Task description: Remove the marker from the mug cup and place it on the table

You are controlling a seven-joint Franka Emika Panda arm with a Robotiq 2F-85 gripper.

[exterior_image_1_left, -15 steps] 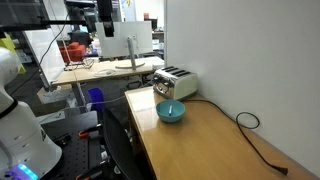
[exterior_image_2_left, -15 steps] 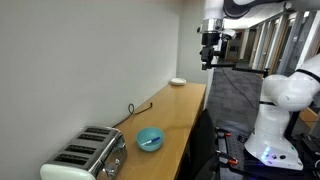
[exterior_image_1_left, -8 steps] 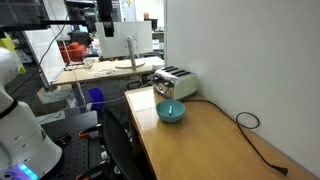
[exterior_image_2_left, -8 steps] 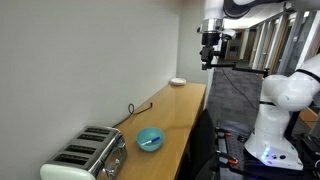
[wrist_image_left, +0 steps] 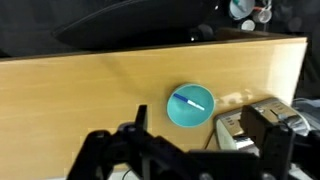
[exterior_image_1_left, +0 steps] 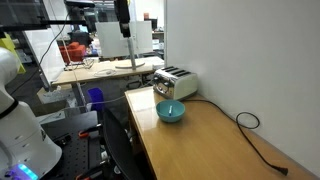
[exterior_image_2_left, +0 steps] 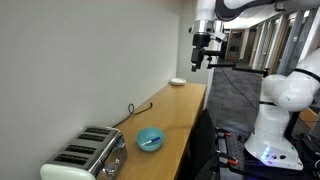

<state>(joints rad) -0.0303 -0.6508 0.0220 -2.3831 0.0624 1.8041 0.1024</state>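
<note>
The teal mug cup point(wrist_image_left: 190, 107) stands on the light-brown table point(wrist_image_left: 80, 90), next to the toaster. The marker point(wrist_image_left: 189, 102), dark blue with a white end, lies slanted inside the cup. The cup also shows in both exterior views point(exterior_image_1_left: 171, 112) point(exterior_image_2_left: 150, 139). My gripper point(wrist_image_left: 200, 150) is open and empty, high above the table, with its dark fingers framing the cup and toaster from above. In both exterior views the gripper point(exterior_image_1_left: 122, 24) point(exterior_image_2_left: 201, 58) hangs well above the table and far from the cup.
A silver-white toaster point(exterior_image_1_left: 175, 82) point(exterior_image_2_left: 90, 155) point(wrist_image_left: 250, 125) stands right beside the cup. A black cable point(exterior_image_1_left: 252, 128) runs along the table by the wall. A small white object point(exterior_image_2_left: 177, 82) lies at the table's far end. A cluttered workbench point(exterior_image_1_left: 105, 68) stands behind.
The gripper has moved sideways, toward the wall and over the table. The cup and marker have not moved.
</note>
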